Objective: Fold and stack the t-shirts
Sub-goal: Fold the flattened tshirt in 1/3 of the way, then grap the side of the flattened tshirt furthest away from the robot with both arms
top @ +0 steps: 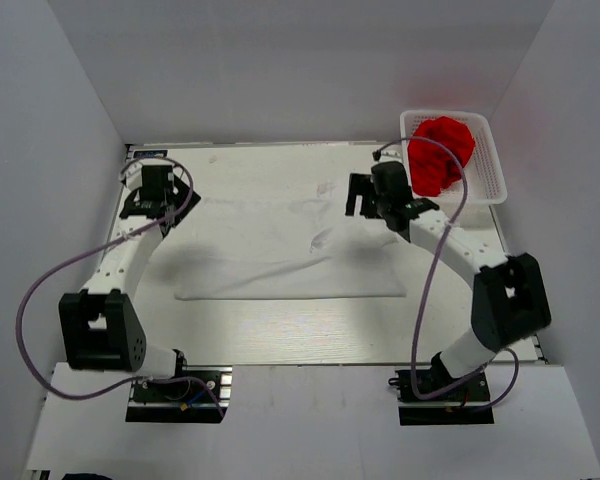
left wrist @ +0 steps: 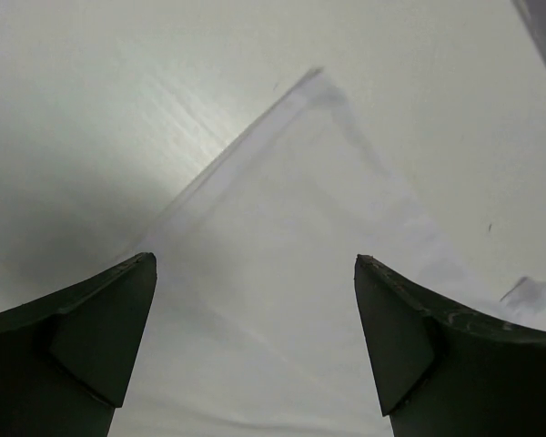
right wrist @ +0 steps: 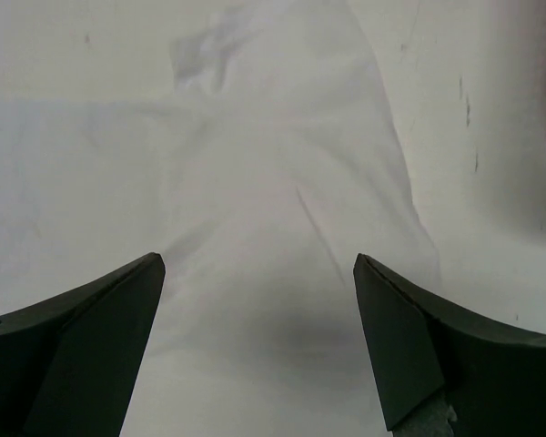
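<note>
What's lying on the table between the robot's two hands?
The white t-shirt lies spread flat between the left gripper and the right gripper, both open near its far corners. The top external view shows it best.

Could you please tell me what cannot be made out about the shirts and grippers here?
- Red t-shirt, top view: bunched in the basket, so its sleeves and lower part are hidden by its own folds.
- White t-shirt, top view: pale on the pale table; sleeves and collar untraceable.
- Wrist views: frame edges cut the shirt off; neither the left gripper nor right gripper touches cloth.
</note>
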{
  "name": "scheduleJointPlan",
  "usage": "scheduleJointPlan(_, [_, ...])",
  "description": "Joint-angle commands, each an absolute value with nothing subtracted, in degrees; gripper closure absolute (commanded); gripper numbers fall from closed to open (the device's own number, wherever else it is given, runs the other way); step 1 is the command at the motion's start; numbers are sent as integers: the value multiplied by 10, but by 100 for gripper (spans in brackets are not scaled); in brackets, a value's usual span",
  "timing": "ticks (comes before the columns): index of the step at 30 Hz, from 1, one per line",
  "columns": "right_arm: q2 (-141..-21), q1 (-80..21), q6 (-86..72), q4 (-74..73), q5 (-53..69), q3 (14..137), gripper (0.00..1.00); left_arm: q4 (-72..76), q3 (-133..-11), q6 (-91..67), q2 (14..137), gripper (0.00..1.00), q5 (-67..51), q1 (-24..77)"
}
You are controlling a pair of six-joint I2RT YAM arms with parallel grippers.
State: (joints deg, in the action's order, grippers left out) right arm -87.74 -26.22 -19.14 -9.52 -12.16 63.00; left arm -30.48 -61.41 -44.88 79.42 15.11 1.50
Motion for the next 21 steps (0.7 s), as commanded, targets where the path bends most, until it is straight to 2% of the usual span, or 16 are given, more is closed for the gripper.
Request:
scheduleJointPlan(1, [-952, -258, -194, -88, -191, 724, 10, -320, -711, -415, 866, 1, 199, 9])
scheduleJointPlan(5, [-1084, -247, -189, -152, -257, 920, 10, -342, -804, -395, 969, 1, 223, 9])
scheduleJointPlan(14, [-1301, -217, -128, -157, -220, 1144, 10, -384, -987, -348, 1183, 1, 165, 9])
scheduleJointPlan(16, [-1336, -214, -109, -149, -210, 1189, 10, -391, -1013, -348, 1219, 1, 165, 9])
scheduleJointPlan(21, [-1392, -206, -96, -99, -164, 1207, 10, -386, -1033, -343, 1261, 4, 151, 9])
